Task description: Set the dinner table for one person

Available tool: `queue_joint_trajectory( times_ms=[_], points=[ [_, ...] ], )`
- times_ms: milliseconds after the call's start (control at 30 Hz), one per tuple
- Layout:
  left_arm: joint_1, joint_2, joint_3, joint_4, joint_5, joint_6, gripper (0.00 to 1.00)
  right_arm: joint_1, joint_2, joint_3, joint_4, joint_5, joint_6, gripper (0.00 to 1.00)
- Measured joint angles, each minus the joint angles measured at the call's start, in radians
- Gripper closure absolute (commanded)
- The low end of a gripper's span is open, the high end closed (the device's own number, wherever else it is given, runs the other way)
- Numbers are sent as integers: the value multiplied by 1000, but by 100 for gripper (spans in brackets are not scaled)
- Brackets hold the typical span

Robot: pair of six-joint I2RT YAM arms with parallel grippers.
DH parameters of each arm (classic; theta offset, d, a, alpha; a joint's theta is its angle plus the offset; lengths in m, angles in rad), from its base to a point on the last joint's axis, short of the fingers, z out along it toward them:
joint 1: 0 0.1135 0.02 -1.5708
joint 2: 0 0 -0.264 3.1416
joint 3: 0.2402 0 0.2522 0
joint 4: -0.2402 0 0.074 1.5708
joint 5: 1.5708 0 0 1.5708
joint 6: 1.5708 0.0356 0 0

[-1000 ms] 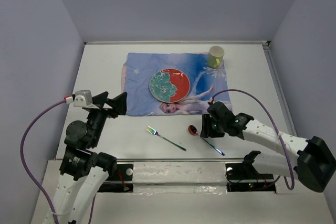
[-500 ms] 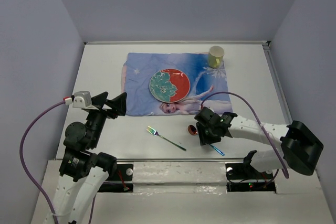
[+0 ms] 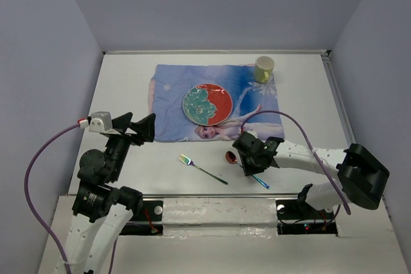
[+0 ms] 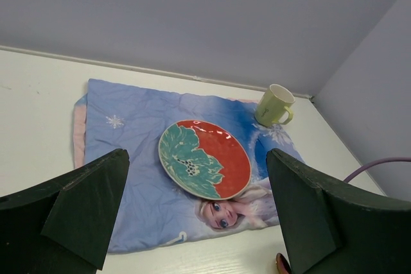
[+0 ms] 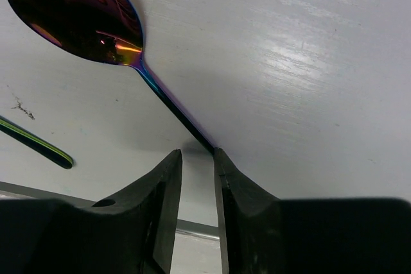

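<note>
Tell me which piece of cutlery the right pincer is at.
The spoon, with the dark red bowl: its handle runs under the tip of one finger of the right pincer. The fork lies apart, on the spoon's left.

bench (image 3: 125,88): white, smooth and matt, with a soft shine by the spoon
spoon (image 5: 74,14): shiny metal, rainbow colours, like a mirror
fork (image 3: 203,169): shiny rainbow metal too
mat (image 3: 168,97): soft blue cloth, a bit wrinkled
plate (image 3: 207,104): glossy, red and green
mug (image 3: 264,68): smooth, pale green
right hand (image 5: 198,158): dark matt plastic
</note>
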Motion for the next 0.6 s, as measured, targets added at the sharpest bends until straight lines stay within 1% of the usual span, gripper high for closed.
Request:
queue_joint_trajectory(
  times_ms=[233,400,600],
  points=[
    [0,-5,0,0,0,0,1,0,24,21,2,5,-29,65],
    [0,-5,0,0,0,0,1,0,53,55,-2,9,-58,69],
    [0,-5,0,0,2,0,1,0,19,99,-34,16,-71,68]
  ],
)
